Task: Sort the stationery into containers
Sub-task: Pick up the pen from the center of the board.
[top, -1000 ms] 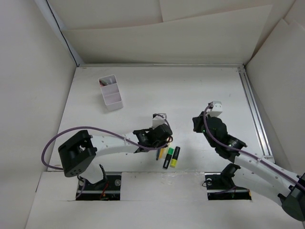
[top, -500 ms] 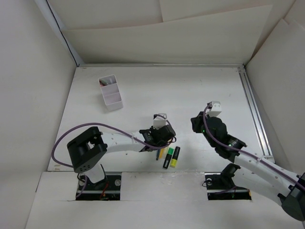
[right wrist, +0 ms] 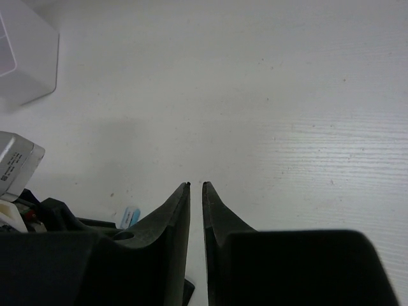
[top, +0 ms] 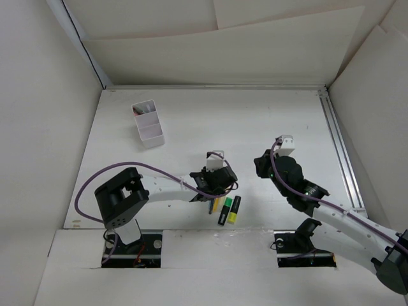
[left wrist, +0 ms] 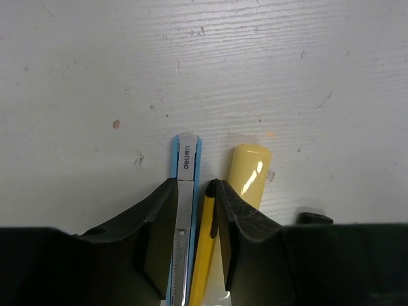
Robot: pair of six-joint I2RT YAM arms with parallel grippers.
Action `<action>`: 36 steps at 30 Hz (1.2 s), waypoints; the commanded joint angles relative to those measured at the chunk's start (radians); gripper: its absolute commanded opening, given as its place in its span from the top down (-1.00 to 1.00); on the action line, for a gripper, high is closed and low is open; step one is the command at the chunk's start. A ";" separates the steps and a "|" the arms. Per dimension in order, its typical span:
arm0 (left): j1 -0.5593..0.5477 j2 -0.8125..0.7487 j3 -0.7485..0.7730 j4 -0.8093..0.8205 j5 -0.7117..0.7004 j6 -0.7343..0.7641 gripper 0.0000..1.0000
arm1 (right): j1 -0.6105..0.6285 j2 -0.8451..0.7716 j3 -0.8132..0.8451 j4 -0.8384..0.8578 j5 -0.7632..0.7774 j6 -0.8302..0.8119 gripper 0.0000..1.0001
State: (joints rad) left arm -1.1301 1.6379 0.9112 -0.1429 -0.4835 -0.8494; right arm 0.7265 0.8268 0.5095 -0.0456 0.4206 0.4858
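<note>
The stationery lies near the table's front edge: a green highlighter (top: 225,212) and a yellow highlighter (top: 234,210) side by side. In the left wrist view my left gripper (left wrist: 191,186) is open and straddles a blue and silver utility knife and a thin yellow pen (left wrist: 203,255). A thick yellow highlighter (left wrist: 250,171) lies just outside the right finger. From above, the left gripper (top: 214,196) hides most of these. My right gripper (right wrist: 196,185) hovers over bare table, its jaws a narrow gap apart and holding nothing. The white three-compartment container (top: 148,123) stands far left, with something red in its far compartment.
The right gripper (top: 261,166) hangs right of the stationery pile, pointing left. The container's corner (right wrist: 25,57) and the left arm's wrist camera (right wrist: 16,162) show in the right wrist view. White walls enclose the table, and a metal rail (top: 341,153) runs along its right side.
The left arm's elbow has swung rightward and its gripper has settled lower over the stationery. The right arm has barely moved.
</note>
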 commanded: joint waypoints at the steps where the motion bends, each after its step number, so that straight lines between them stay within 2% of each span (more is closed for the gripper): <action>1: 0.007 0.010 0.034 -0.026 -0.058 -0.005 0.46 | -0.006 -0.011 0.044 0.035 -0.008 -0.013 0.62; 28: 0.035 0.068 0.025 0.025 -0.043 0.023 0.46 | -0.006 -0.011 0.044 0.035 -0.017 -0.023 0.57; 32: 0.035 0.068 0.025 0.025 -0.043 0.023 0.63 | -0.006 -0.020 0.044 0.035 -0.017 -0.023 0.57; 33: 0.035 0.068 0.012 0.025 -0.043 0.023 0.70 | -0.006 -0.020 0.044 0.035 -0.017 -0.023 0.57; 34: 0.035 0.059 0.012 0.025 -0.053 0.012 0.87 | -0.006 -0.020 0.044 0.035 -0.017 -0.023 0.57; 36: 0.035 0.048 0.002 0.025 -0.062 0.012 0.99 | -0.006 -0.029 0.044 0.035 -0.017 -0.023 0.57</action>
State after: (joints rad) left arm -1.0973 1.7050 0.9123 -0.1150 -0.5240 -0.8291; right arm 0.7265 0.8238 0.5095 -0.0452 0.4103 0.4747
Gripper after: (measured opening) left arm 0.146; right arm 0.214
